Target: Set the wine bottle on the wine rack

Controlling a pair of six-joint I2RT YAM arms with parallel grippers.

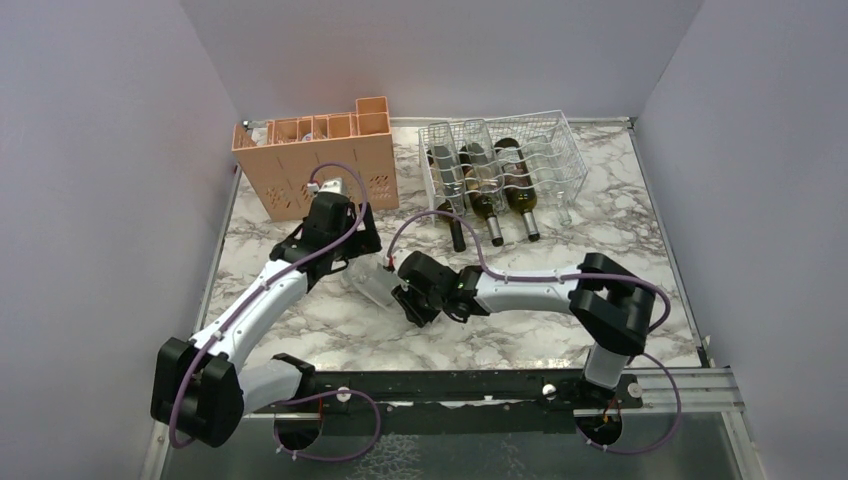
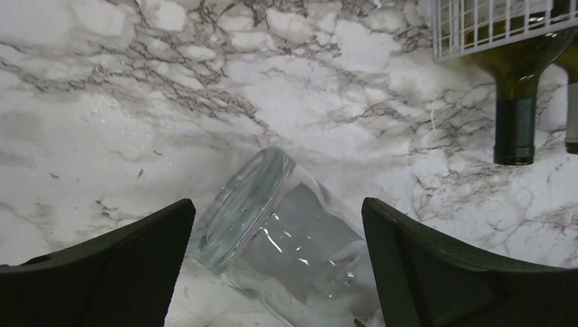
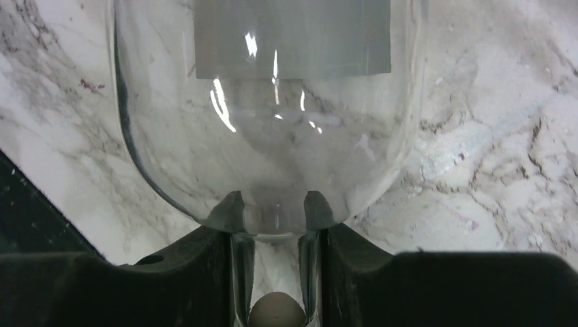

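The right jaws clamp the neck of the clear wine bottle (image 3: pixel 272 157) lying on the marble desk (image 3: pixel 491 102); the left jaws stand wide apart, the bottle's base below and beyond them.

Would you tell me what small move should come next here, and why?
Probably lift the clear bottle slightly with the right gripper: it grips the neck, the bottle lies on the table, and the left gripper stands open above it, not holding it. The rack is farther back.
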